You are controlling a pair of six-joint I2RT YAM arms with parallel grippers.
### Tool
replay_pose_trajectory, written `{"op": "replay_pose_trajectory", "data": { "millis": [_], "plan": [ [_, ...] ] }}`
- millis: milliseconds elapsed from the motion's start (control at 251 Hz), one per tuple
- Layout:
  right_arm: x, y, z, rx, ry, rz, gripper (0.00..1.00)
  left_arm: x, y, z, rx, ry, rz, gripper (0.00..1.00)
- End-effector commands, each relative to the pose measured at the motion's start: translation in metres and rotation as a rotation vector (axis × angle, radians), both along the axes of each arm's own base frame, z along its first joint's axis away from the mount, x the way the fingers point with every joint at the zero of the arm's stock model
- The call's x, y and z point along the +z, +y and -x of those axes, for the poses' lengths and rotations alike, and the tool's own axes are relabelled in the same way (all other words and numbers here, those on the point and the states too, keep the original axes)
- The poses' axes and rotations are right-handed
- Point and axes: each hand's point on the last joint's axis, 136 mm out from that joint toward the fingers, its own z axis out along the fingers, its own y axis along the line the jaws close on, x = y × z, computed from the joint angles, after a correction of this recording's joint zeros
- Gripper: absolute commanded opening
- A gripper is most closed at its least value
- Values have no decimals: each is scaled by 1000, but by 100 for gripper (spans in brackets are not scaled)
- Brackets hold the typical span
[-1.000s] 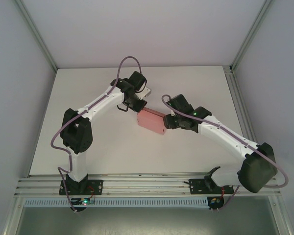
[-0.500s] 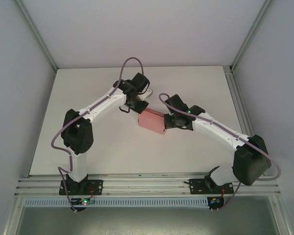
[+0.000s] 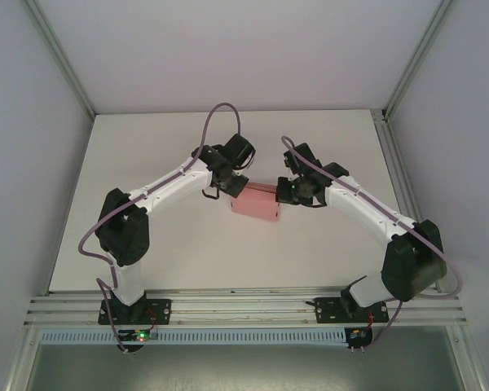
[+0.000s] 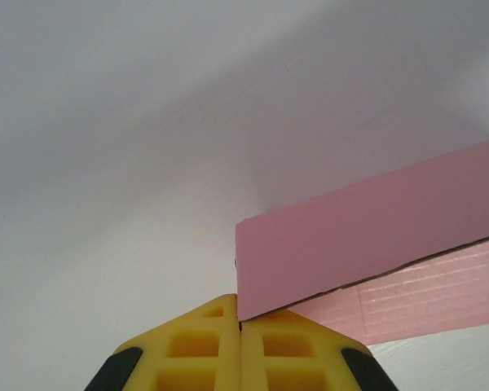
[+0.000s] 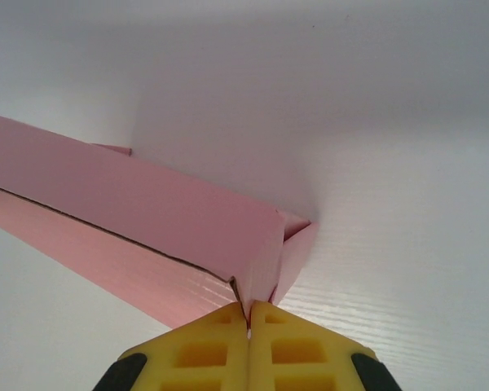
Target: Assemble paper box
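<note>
The left gripper is clenched on a corner of the paper box, which sits between the 2 grippers. The right gripper pinches the fold at the box's other end. Uneven pulling could tear the thin card or crease it.
</note>
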Motion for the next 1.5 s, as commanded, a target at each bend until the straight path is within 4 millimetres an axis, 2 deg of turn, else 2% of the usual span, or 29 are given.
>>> {"op": "replay_pose_trajectory", "data": {
  "millis": [0, 188, 343, 742, 858, 1002, 1257, 1393, 1497],
  "plan": [
    [23, 26, -3, 36, 21, -173, 0, -25, -5, 26, -19, 93, -32, 0],
    [35, 38, -6, 49, 67, -354, 0, -26, -12, 27, -40, 88, -41, 0],
    [37, 39, -3, 57, 134, -440, 0, -29, -14, 27, -46, 87, -54, 0],
    [48, 36, -5, 55, 178, -546, 0, -35, -17, 28, -51, 83, -66, 0],
    [43, 38, -2, 53, 202, -565, 0, -36, -16, 28, -46, 87, -70, 0],
    [45, 38, -3, 55, 199, -597, 0, -37, -15, 28, -42, 87, -80, 0],
    [30, 33, 9, 63, 220, -574, 0, -39, -14, 29, -38, 90, -91, 0],
    [-2, 15, 27, 62, 251, -394, 0, -38, -15, 29, -34, 87, -89, 0],
    [-20, 14, 44, 113, 264, -316, 0, -37, -18, 30, -37, 88, -76, 0]
  ]
}}
